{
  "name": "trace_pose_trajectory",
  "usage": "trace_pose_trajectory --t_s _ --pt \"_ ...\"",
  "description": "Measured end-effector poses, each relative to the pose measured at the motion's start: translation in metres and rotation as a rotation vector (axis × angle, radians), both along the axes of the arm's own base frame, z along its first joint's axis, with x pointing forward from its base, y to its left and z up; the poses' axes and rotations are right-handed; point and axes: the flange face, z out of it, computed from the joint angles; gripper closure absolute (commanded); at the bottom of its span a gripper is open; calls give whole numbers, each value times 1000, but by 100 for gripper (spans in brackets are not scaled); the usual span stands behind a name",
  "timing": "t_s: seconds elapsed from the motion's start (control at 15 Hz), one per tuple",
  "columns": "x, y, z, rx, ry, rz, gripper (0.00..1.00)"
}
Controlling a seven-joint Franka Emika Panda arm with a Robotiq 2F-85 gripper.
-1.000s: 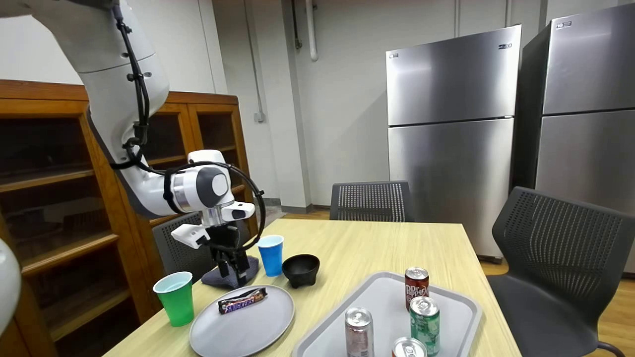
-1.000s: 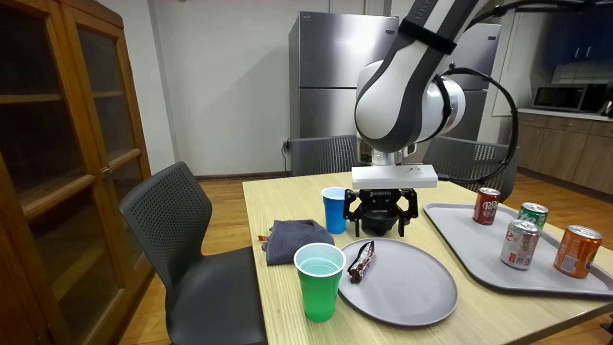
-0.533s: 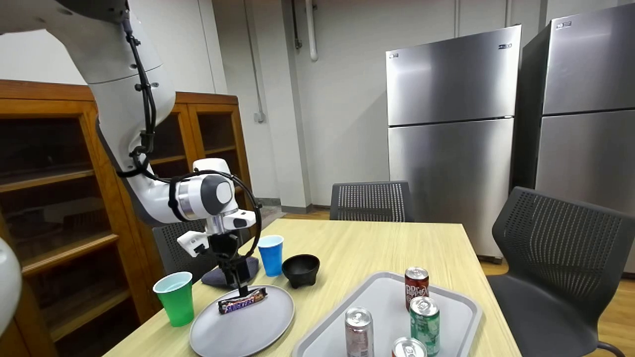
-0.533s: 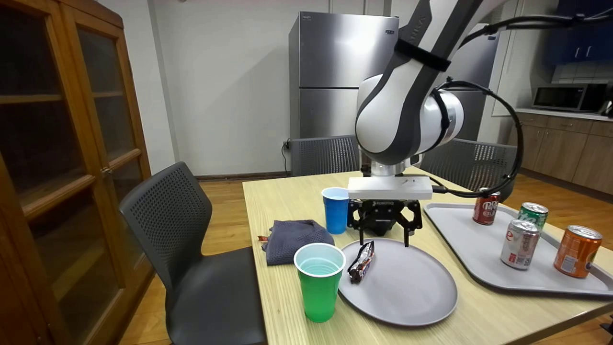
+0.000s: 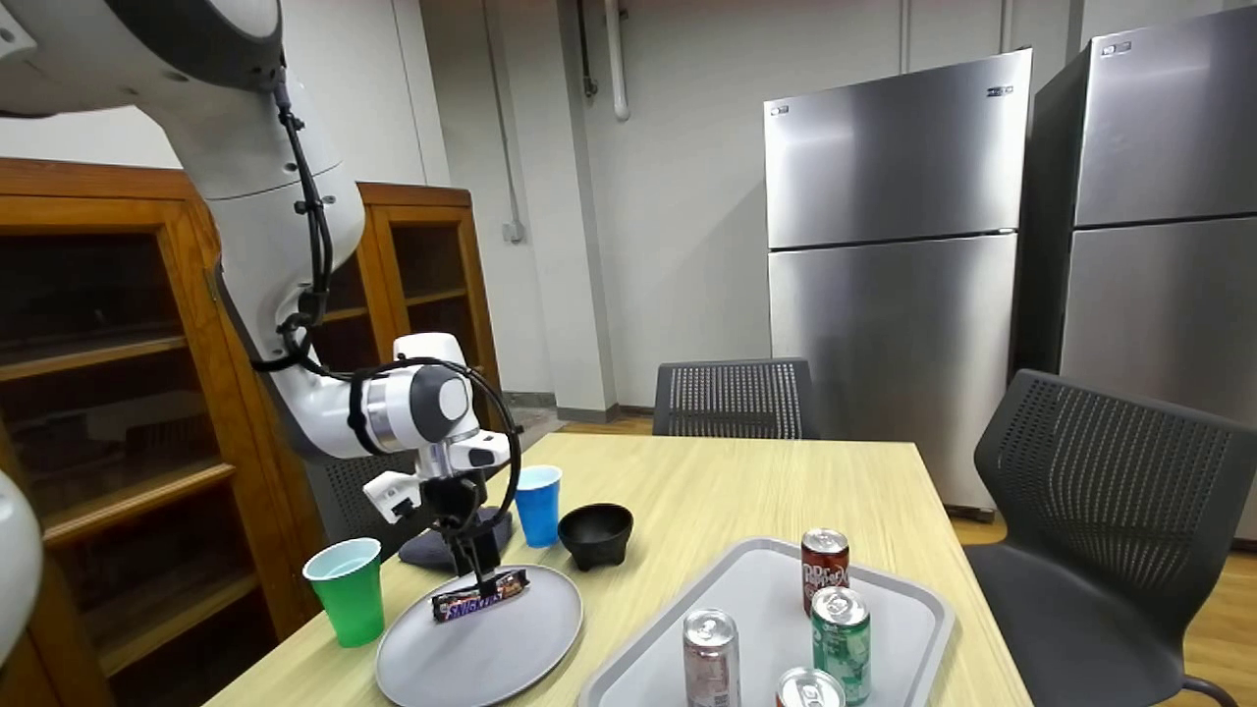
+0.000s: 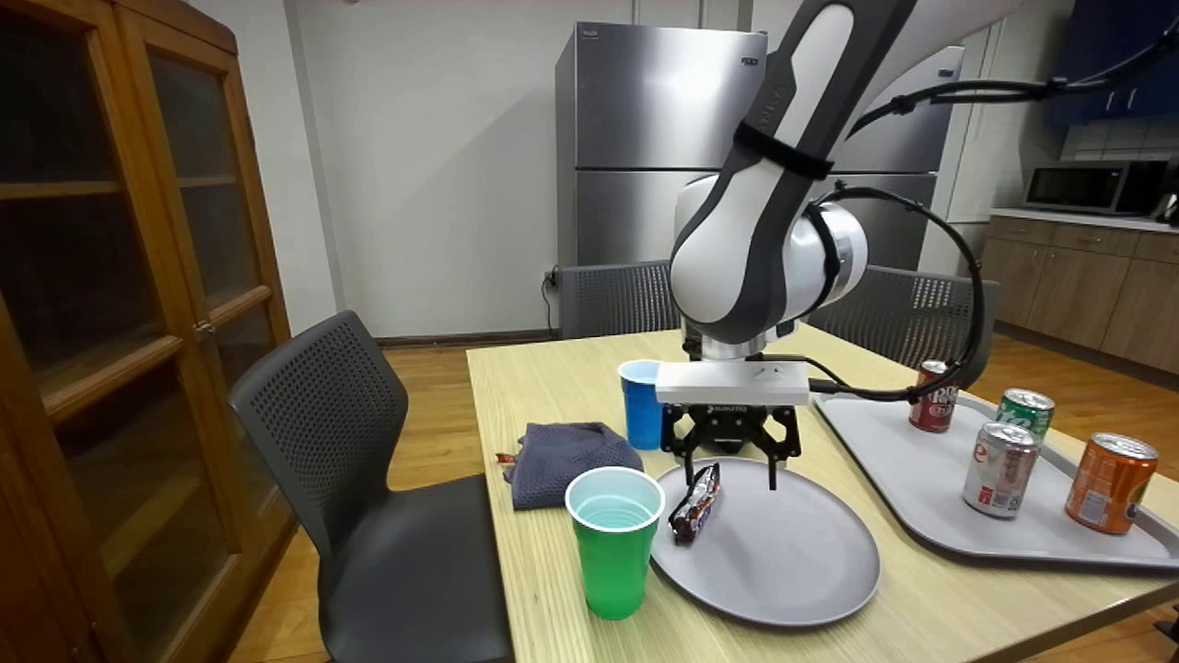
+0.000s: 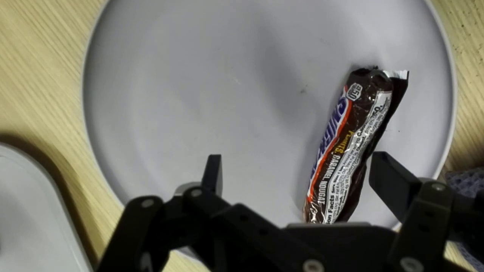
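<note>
Jaws spread, the pincer (image 6: pixel 730 485) hangs over the plate (image 6: pixel 792 548), whose wrist-view four o'clock bears the Snickers bar (image 7: pixel 342 151).

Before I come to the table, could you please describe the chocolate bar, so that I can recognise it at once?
On the pale wooden table, find the round grey plate next to the green cup. The chocolate bar lies on this plate, near the open gripper. Unlike the cup, it is long, narrow and dark brown, with SNICKERS printed along one side.
</note>
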Motion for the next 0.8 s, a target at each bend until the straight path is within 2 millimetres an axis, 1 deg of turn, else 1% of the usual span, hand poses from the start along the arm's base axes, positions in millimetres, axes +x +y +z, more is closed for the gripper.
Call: trace_pose_trajectory --t_s 0.8 --pt "24 5 -27 1 -4 -34 0"
